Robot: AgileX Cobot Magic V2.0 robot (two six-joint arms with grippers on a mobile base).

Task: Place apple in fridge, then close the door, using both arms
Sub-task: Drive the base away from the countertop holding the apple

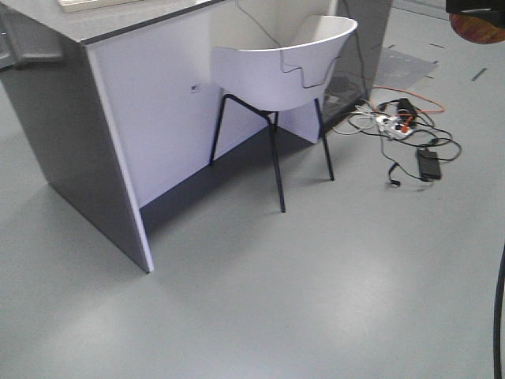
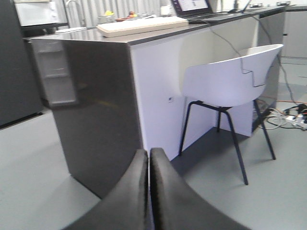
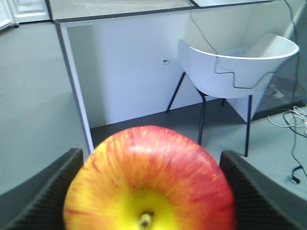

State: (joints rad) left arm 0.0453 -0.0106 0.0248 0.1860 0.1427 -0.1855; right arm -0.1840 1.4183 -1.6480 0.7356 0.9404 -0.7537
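1. The apple (image 3: 151, 179) is up off the floor, wedged between the right fingers (image 3: 261, 196), one on each side.
2. My guess: light, firm, glossy skin, so a bit slippery and easy to bruise. Holding it across the widest part looks right.
3. The left fingers (image 2: 127, 196) are pressed together, holding nothing.
4. Behind it there's a white chair (image 3: 240, 72). Can't pick out the fridge for sure.

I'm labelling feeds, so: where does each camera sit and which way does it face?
Front: on the robot, angled down at floor, desk and chair; the apple peeks in top right.
Left wrist: behind the shut left hand, facing desk and chair.
Right wrist: behind the right hand gripping the apple.
Shared: all see the chair.
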